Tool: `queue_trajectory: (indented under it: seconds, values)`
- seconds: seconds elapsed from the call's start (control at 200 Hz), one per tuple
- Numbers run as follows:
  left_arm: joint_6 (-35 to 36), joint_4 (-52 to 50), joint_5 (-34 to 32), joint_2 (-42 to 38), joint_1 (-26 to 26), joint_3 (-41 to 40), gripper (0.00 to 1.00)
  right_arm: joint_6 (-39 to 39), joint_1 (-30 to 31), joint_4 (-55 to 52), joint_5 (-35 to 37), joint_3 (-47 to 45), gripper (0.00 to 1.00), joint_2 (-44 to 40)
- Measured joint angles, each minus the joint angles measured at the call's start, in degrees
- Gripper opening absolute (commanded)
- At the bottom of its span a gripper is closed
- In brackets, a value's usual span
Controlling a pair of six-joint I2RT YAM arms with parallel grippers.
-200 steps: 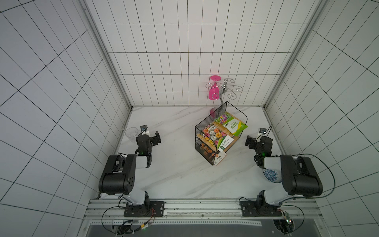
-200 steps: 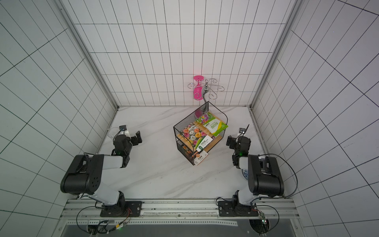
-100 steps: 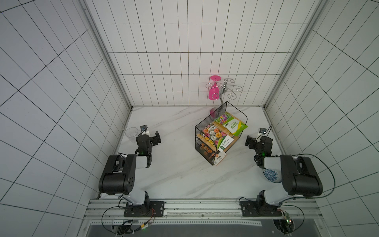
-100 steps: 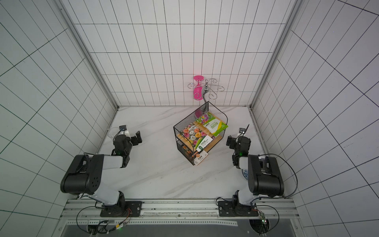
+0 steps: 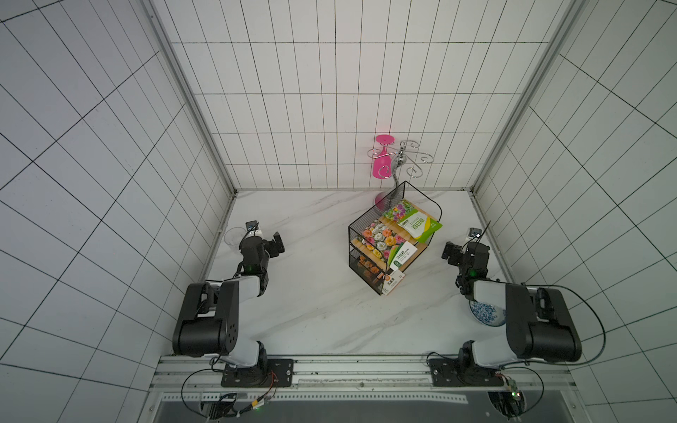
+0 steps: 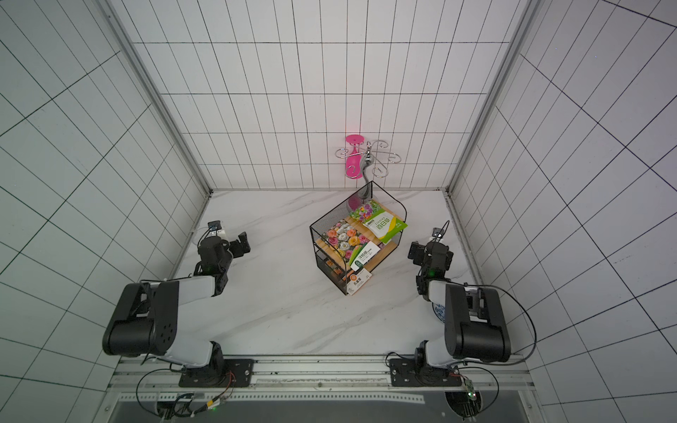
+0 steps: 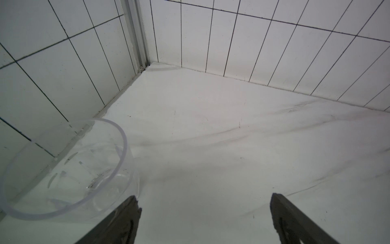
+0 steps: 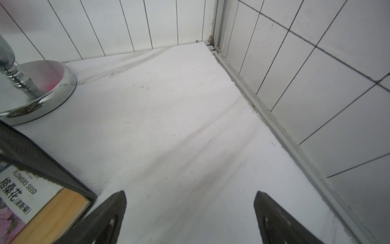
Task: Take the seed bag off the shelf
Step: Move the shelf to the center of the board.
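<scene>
We judged the task to be at its opening step: every bag lay on the shelf (image 5: 373, 216), and both arms sat folded low near their bases. The shelf stood on the worktop (image 5: 311, 293) toward the back right, just in front of the silver glass stand (image 5: 401, 161), which had a pink glass (image 5: 381, 164) hanging from it. On the top board a green seed bag (image 5: 415, 225) lay at the far end, its edge overhanging the open side that faced the right arm. A flower-print seed bag (image 5: 379, 238) lay beside it, and a 3rd bag (image 5: 394, 284) poked out of the lower tier. We could not tell which of the 3 the task meant.

The right hand (image 5: 450, 252) was spread wide and empty, low over the worktop, near the shelf's open side but apart from it. The left hand (image 5: 276, 246) was likewise spread and empty, just beside a clear cup (image 7: 69, 169) by the left wall, well apart from the shelf.

We thought the next move belonged to the right arm, being nearer. It would need to swing toward the shelf, rise to the top board, straddle the overhanging green edge and pinch the thin pouch. Then it could draw the pouch outward, clear of the wire frame. A deep grip, we reckoned, might drag the neighbouring bag along.
</scene>
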Motion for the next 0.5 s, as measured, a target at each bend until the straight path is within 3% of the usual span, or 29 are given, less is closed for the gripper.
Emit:
queue_trajectory:
  seconds: [0.14,0.26,0.5]
  values:
    - [-7.63,-12.50,-2.64,-6.93,-0.02,8.55,0.99,4.90,-0.13,-13.86,4.59,8.26,0.99,-4.31]
    - [-15.72,-27.28,-3.76,-7.72,-1.07,17.86,0.99,7.89,-0.24,-26.32,5.75,17.31,0.99,-4.70]
    - [-34.27,-58.40,-4.11,-5.44,-9.88,33.16,0.99,10.80,-0.28,-54.71,5.20,39.54,0.99,2.75]
